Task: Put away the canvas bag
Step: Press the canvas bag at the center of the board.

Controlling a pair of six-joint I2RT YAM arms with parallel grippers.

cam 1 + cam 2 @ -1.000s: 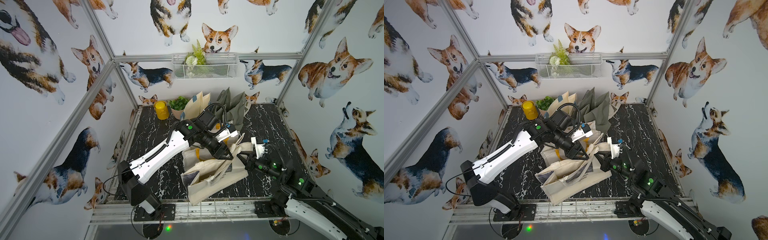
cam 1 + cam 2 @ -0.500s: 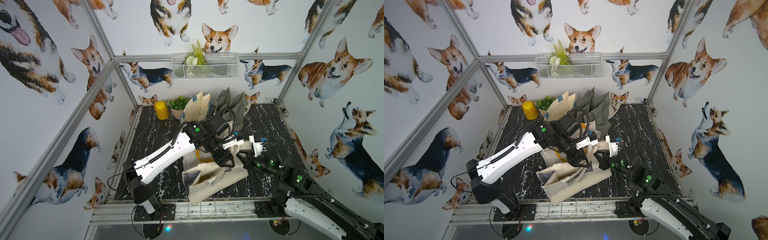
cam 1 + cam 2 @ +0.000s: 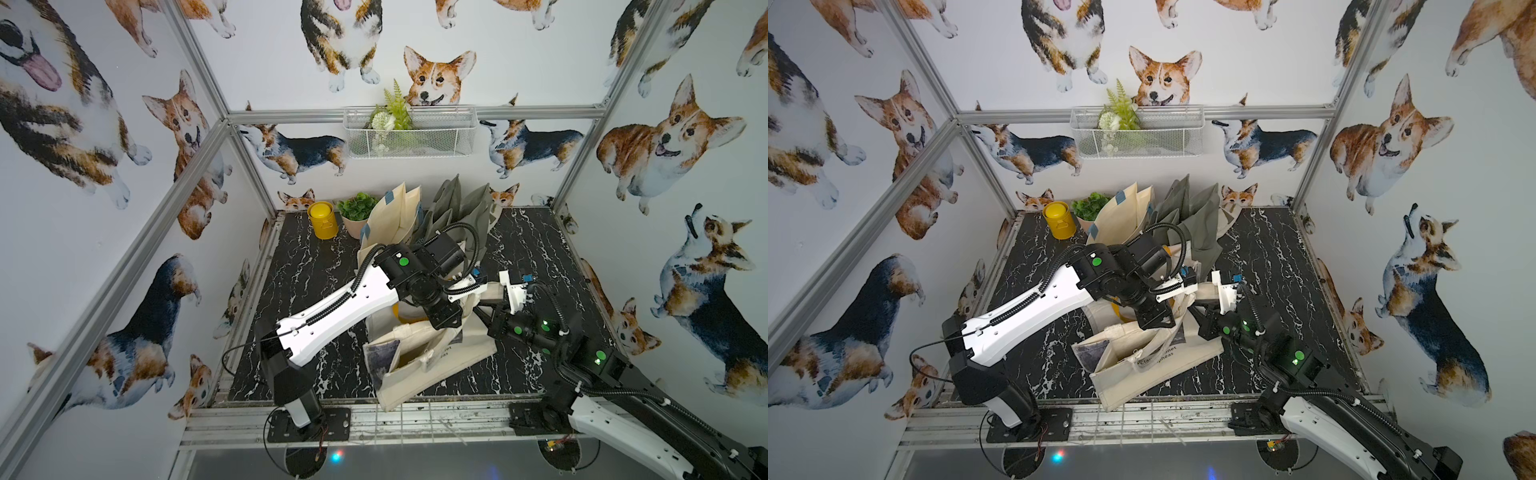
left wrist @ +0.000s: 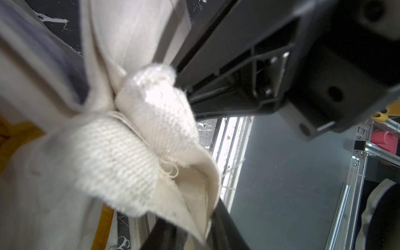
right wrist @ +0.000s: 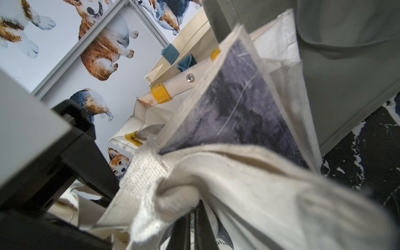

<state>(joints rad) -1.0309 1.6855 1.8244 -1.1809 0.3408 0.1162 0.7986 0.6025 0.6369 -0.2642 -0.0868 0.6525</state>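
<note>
The left gripper (image 4: 192,231) points down from above and is closing around a bunched fold of the canvas bag (image 3: 419,376). In its wrist view, cream weave fills the narrow gap between the two dark fingers (image 4: 161,236). The right gripper (image 5: 190,223) reaches in from the near right, its fingers pressed together on another gathered piece of the same bag's rim. In both top views the two grippers meet just beside each other over the bag's raised far edge.

The bag lies slumped at the near middle of the black marbled tabletop (image 3: 307,266), one corner reaching the near edge, with a blue-grey printed panel (image 3: 380,353) at its left end. Just behind it stands a cream bag with yellow handles (image 5: 160,94). Farther back, cream bags with blue tabs (image 3: 395,216) and grey-green bags (image 3: 461,208) lean by the far wall. A yellow can (image 3: 321,219) and a small potted plant (image 3: 356,208) sit in the far left corner. A white wire basket (image 3: 440,141) holding a fern (image 3: 395,112) hangs on the far wall. Corgi-print walls in a metal frame enclose the table.
</note>
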